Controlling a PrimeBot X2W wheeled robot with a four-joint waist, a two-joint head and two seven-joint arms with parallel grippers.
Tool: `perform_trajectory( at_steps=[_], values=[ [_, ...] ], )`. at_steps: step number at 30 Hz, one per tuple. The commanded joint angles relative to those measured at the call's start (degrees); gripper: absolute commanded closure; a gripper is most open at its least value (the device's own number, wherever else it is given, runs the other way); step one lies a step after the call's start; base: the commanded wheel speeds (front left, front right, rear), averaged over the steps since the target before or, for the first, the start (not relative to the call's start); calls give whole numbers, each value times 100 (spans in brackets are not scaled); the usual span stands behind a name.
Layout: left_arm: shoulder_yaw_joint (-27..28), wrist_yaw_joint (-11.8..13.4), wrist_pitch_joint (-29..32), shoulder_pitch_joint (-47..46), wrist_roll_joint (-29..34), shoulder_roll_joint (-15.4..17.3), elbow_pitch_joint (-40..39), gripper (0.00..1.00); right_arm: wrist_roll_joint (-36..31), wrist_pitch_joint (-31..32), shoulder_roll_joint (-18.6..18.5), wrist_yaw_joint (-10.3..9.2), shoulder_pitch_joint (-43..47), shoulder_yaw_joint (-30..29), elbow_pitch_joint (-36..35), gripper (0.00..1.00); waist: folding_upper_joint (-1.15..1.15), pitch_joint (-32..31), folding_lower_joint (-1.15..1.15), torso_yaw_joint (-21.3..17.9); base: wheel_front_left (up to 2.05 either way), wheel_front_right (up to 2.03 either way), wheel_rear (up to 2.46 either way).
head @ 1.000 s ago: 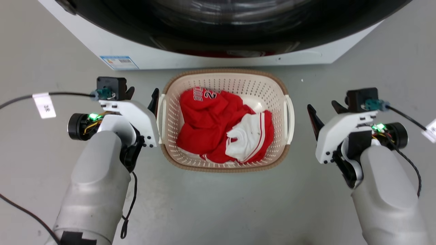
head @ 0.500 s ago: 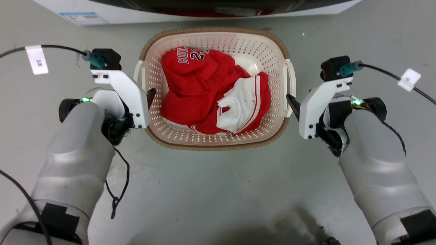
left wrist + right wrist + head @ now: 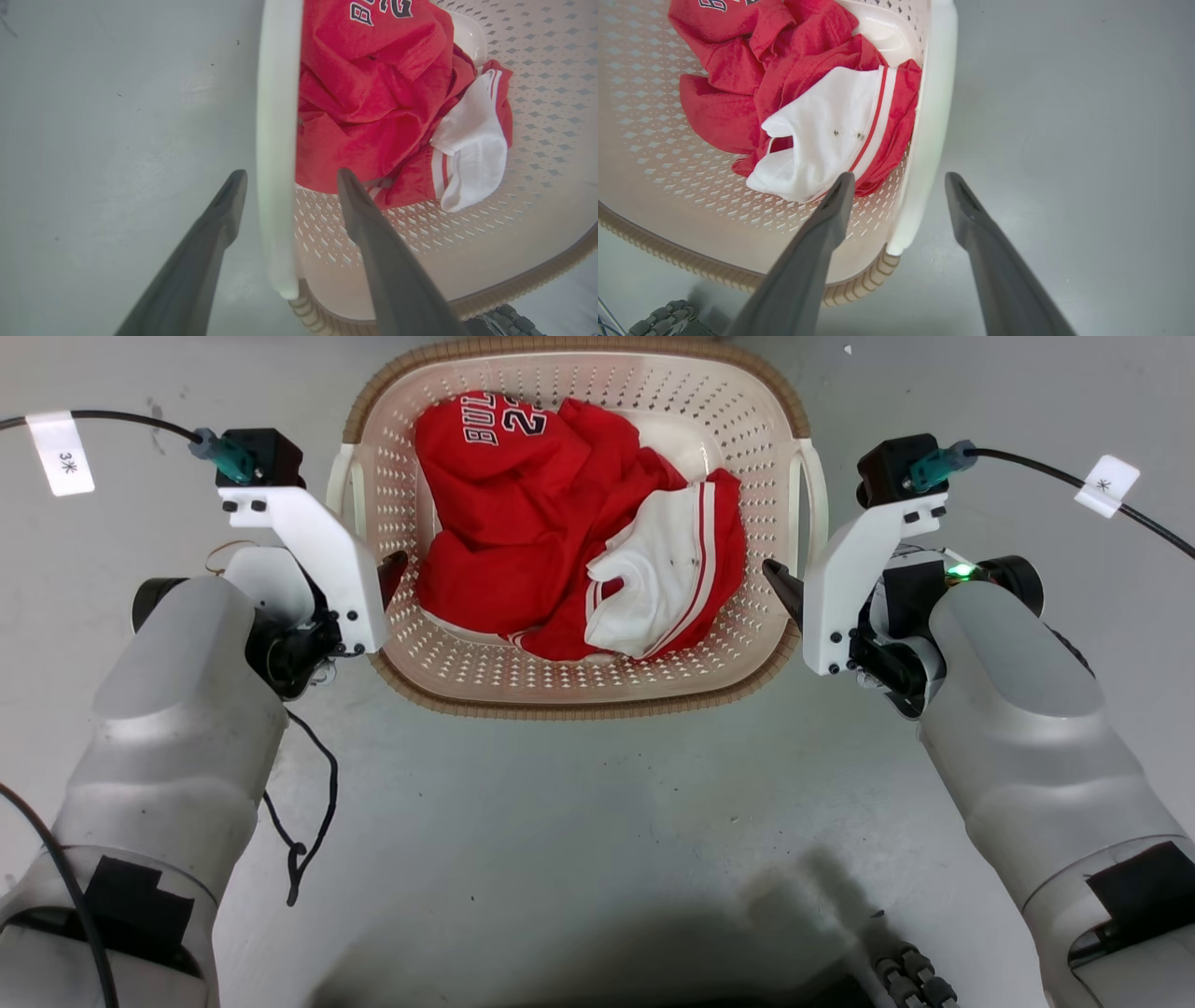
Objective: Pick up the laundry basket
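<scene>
The laundry basket, cream perforated plastic with a brown woven-look rim, stands on the grey floor and holds a red jersey and a white-and-red garment. My left gripper is open at the near end of the left loop handle. In the left wrist view that handle runs between the two fingers of the left gripper. My right gripper is open at the right loop handle. In the right wrist view its fingers straddle the handle.
Bare grey floor surrounds the basket. Black cables with white tags trail from both wrists. A dark part of my base and its shadow sit at the bottom edge.
The camera has tilted down, so the washing machine has left the picture. Both grippers have closed in from beside the basket and now straddle its handles.
</scene>
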Motion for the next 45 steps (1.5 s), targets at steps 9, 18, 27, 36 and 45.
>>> perform_trajectory(
  at_steps=[9, 18, 27, 36, 45],
  values=[
    [-358, -7, 144, -272, -352, -56, 169, 57, 542, 21, 10, -4, -303, 454, 360, 55, 0, 108, -1, 37, 0, 0, 0],
    [-685, -15, 198, -340, -654, -123, 238, 100, 1051, 47, 40, 7, -357, 887, 472, 100, 0, 79, -1, 60, 0, 0, 0],
    [-984, -35, 416, -201, -1004, -262, 300, 100, 1472, 254, 71, 29, -240, 1284, 551, 100, 0, -176, -1, 95, 0, 0, 0],
    [-1272, -42, 933, 70, -1396, -452, 382, 100, 1864, 959, 105, 33, -92, 1654, 646, 100, 0, -960, -1, 145, 0, 0, 0],
    [-1499, -52, 1396, 398, -1755, -655, 432, 100, 2227, 1699, 148, 39, 202, 1914, 734, 100, 0, -1937, -1, 237, 0, 0, 0]
  ],
)
